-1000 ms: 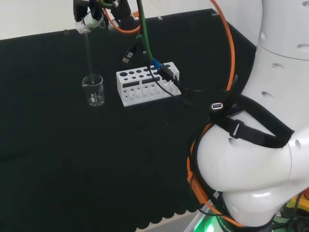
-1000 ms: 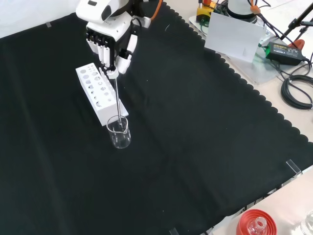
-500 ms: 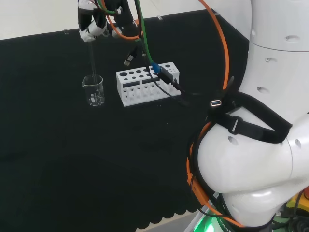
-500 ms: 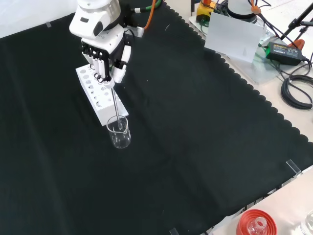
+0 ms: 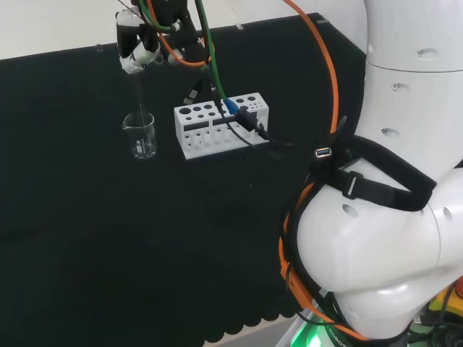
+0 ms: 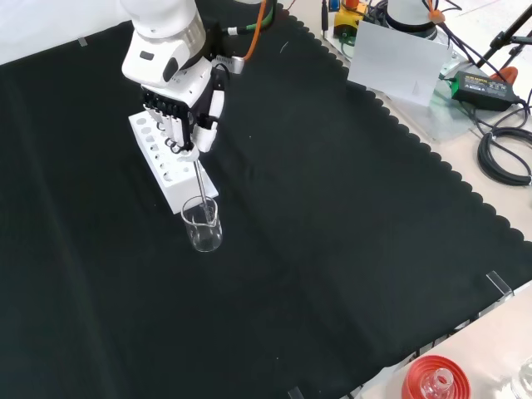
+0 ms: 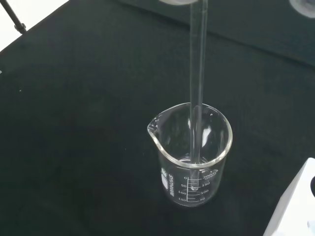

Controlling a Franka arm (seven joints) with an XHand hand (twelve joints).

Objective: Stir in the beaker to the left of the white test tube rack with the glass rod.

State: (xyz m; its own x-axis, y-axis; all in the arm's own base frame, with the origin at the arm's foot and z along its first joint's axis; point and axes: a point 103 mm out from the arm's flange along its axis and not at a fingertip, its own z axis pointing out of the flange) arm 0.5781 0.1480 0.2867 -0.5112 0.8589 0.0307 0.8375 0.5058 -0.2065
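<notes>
Left of centre in the front view, the beaker (image 6: 203, 226) sits just beside the rack (image 6: 169, 160), rod (image 6: 200, 188) dipping in. Above, my hand (image 6: 184, 104) is curled round the rod's top. Stir step is on; next, small circles, keeping off the glass wall.

Rack (image 6: 170, 162) near beaker (image 6: 203, 226); elsewhere open cloth (image 6: 349, 249)
</notes>
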